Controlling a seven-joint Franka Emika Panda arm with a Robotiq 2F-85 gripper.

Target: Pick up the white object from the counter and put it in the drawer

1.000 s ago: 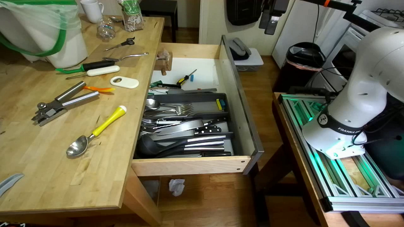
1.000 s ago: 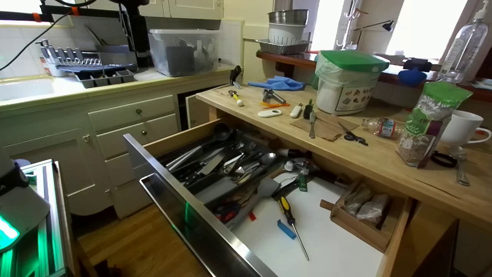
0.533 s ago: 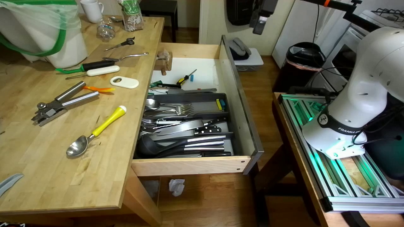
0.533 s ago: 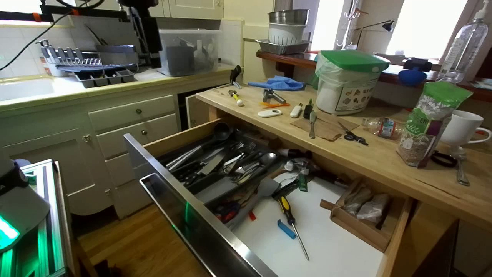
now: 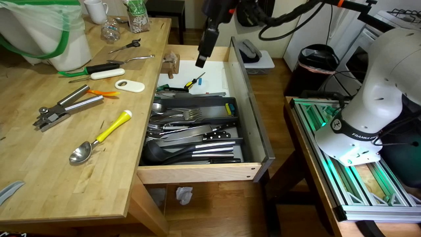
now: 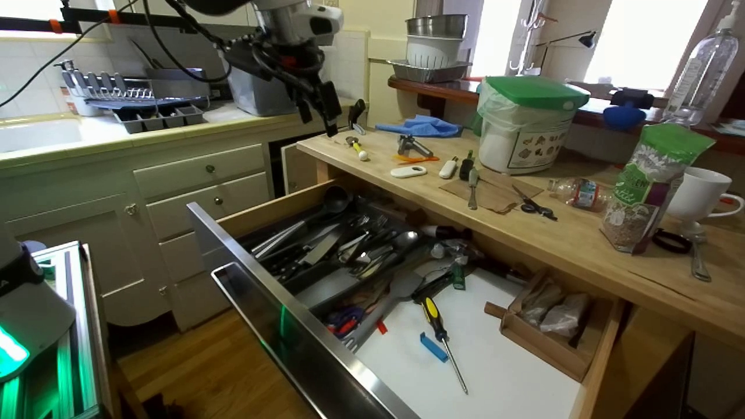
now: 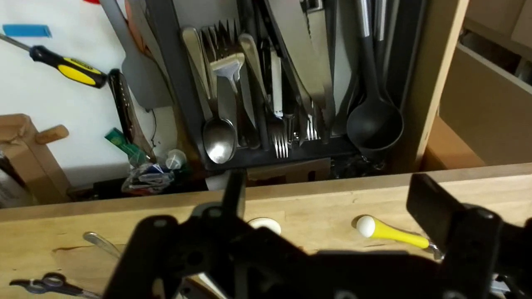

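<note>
Wide apart stand the two fingers of the pincer (image 7: 328, 176), which hangs in the air, tips downward; in the wrist view the edge of the tabletop (image 7: 320, 207) beside the drawer (image 7: 436, 62) runs across behind the gap between them. The white object (image 5: 135, 87) lies flat on the tabletop, near that edge and well apart from the corners at its ends. In the wrist view only part of it shows, beside one finger. Nearer the tabletop corner at the bottom of an exterior view lies a yellow-handled scoop (image 5: 108, 130). A white-handled utensil (image 5: 107, 74) lies near the white object, further from the edge. The drawer stands pulled out, metal utensils (image 5: 189, 133) lying in its black cutlery tray (image 5: 197, 102).
</note>
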